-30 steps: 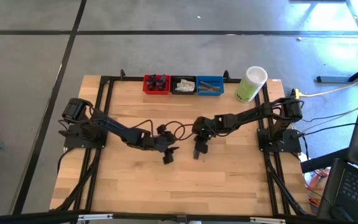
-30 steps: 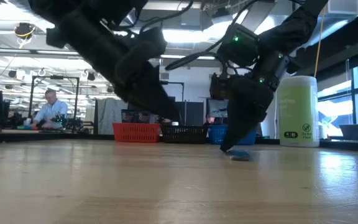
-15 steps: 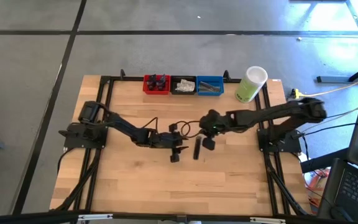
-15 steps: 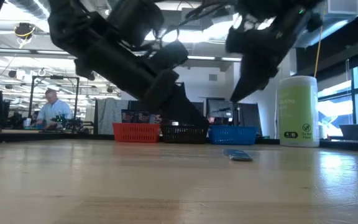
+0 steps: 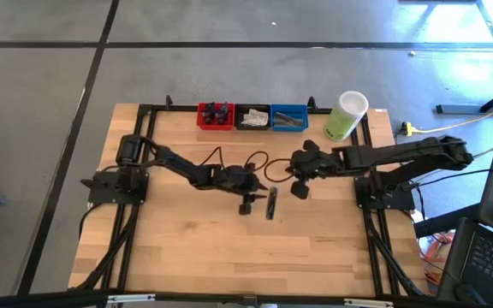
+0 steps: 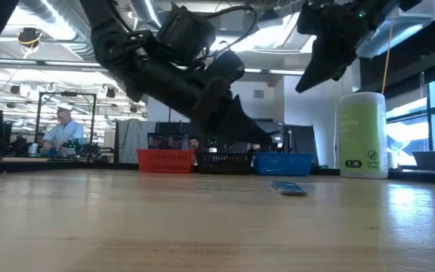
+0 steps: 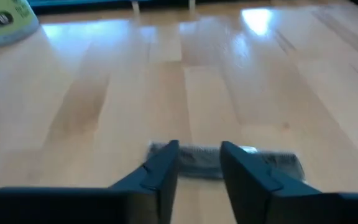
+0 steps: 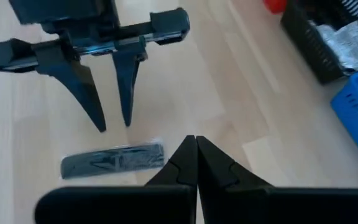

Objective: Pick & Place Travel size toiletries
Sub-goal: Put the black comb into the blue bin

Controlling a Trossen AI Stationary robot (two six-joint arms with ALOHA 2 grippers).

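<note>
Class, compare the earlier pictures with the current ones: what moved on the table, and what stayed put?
The right gripper, shut, lifted off the grey sachet and drew back toward its own side. The left gripper moved in beside the sachet, fingers narrowing but not touching it. The sachet, bins and green container stayed put.

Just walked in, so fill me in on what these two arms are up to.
A grey sachet lies flat on the bare wood in the middle of the table. The left gripper hangs right beside it, fingers apart, nothing held. The right gripper is shut and empty, raised off to the sachet's other side. Red, black and blue bins sit along the back edge.
</note>
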